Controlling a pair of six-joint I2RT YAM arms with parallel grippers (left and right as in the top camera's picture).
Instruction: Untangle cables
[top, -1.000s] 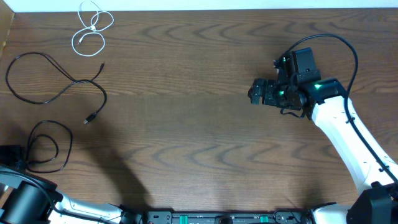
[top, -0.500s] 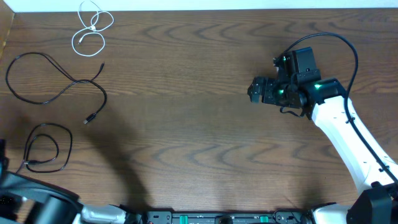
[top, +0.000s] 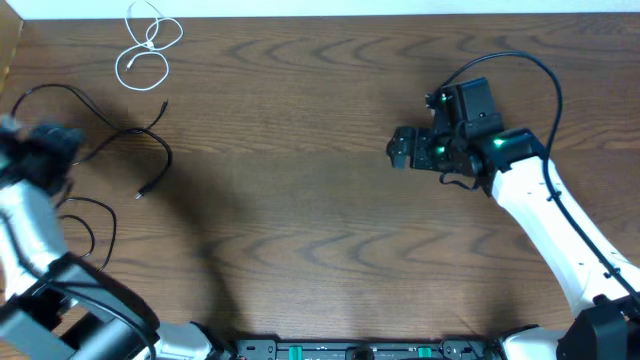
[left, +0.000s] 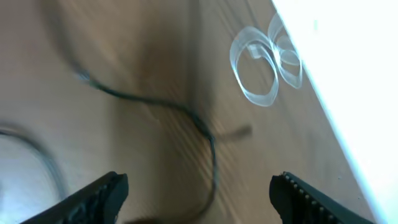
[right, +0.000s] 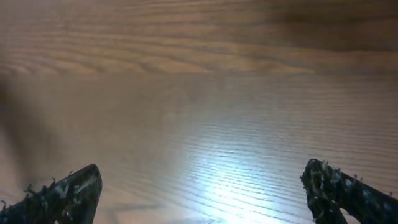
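The white cable (top: 146, 45) lies coiled at the far left of the table; it shows blurred in the left wrist view (left: 264, 68). The longer black cable (top: 155, 140) winds below it and crosses the left wrist view (left: 205, 134). A second black cable (top: 100, 225) loops near the left edge, partly hidden by my left arm. My left gripper (top: 45, 150) hovers over the longer black cable, open and empty (left: 199, 199). My right gripper (top: 400, 150) is open and empty over bare wood at the right (right: 199, 193).
The wooden table (top: 300, 200) has a white strip along its far edge. A thick black robot cable (top: 520, 65) arcs over my right arm. My left arm's base fills the front left corner.
My left arm has swung up from the front left corner to the longer black cable. My right gripper has shifted slightly left. The cables lie as before.
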